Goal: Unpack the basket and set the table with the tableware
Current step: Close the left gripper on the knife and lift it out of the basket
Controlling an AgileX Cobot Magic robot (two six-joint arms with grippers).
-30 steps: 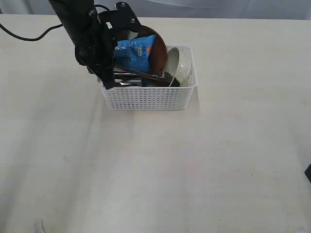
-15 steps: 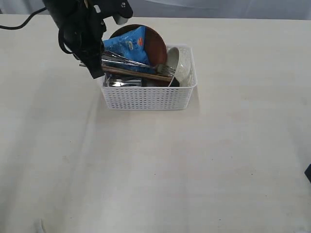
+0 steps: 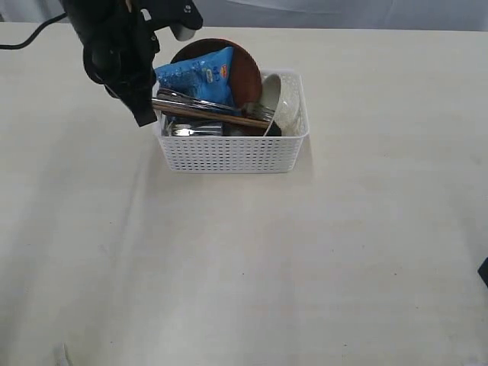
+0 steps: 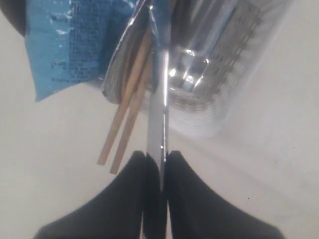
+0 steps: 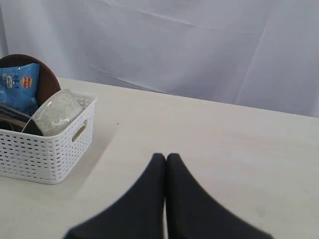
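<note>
The left gripper (image 3: 145, 113) (image 4: 155, 157) is clenched on a thin steel utensil (image 3: 187, 102) (image 4: 158, 94), seen edge-on between its fingers in the left wrist view; whether it is the knife or the fork I cannot tell. The utensil runs from the jaws, off the basket's 9 o'clock end, across into the basket (image 3: 229, 152). The chopsticks (image 3: 221, 118) (image 4: 124, 124) lie alongside it, their free ends just beside the fingers but not between them. The right gripper (image 5: 165, 157) is clenched on nothing, above bare table at the basket's 3 o'clock side and well apart from it. The table (image 3: 244, 267) is pale cream with faint grain; the basket stands toward its 12 o'clock edge in the exterior view, and a white cloth backdrop (image 5: 199, 50) hangs behind. In the basket, the plate (image 3: 245, 72) stands on edge at 12 o'clock, the bowl (image 3: 282, 103) is tipped on its side at 3 o'clock, and the blue packet (image 3: 198, 76) leans on the plate toward 11 o'clock. A shiny steel shape (image 3: 197, 131) lies low at 8 o'clock, likely the cup, though too blurred to be sure. The spoon cannot be made out, and the lower parts of plate and bowl are hidden by the basket wall.
</note>
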